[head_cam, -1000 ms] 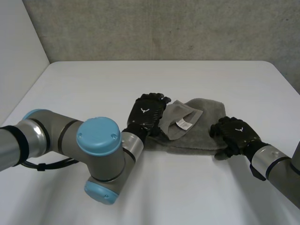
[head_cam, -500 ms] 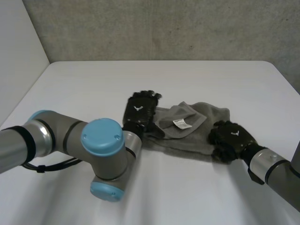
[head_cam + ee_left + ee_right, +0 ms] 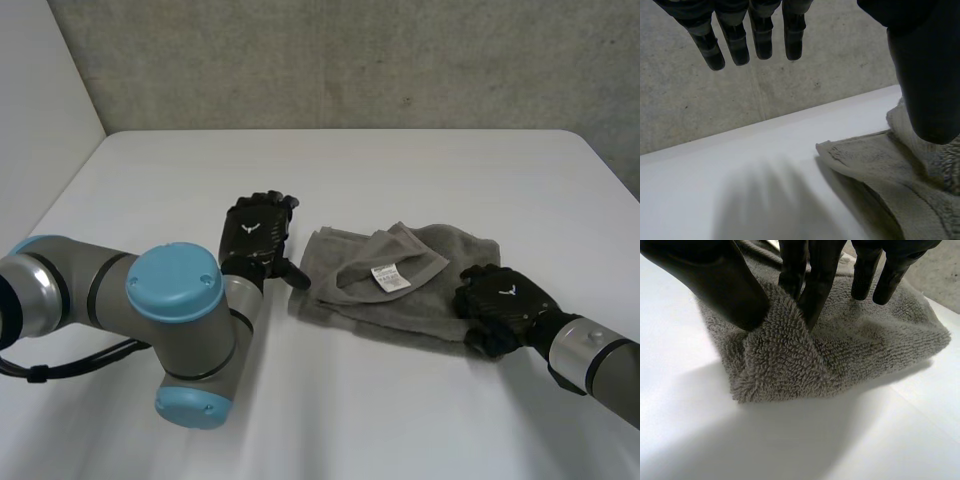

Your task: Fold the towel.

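Observation:
The grey towel [image 3: 430, 262] lies crumpled on the white table [image 3: 400, 170], with a flap folded over that bears a white label [image 3: 388, 276]. My left hand [image 3: 257, 232] hovers open just left of the towel's left end, fingers straight, thumb close to the cloth. In the left wrist view the fingers [image 3: 760, 35] hold nothing, and the towel [image 3: 875, 165] lies beside the thumb. My right hand [image 3: 500, 305] sits on the towel's near right corner. In the right wrist view its thumb [image 3: 715, 280] and fingers pinch a raised ridge of the towel [image 3: 865, 340].
A grey wall [image 3: 350, 60] stands behind the table's far edge. The table's left edge [image 3: 60, 190] runs beside my left arm [image 3: 170, 310], which lies low over the near left of the table.
The left hand has slid left off the towel, and the towel's left end now lies stretched out further left. The right hand has closed on the towel's right corner.

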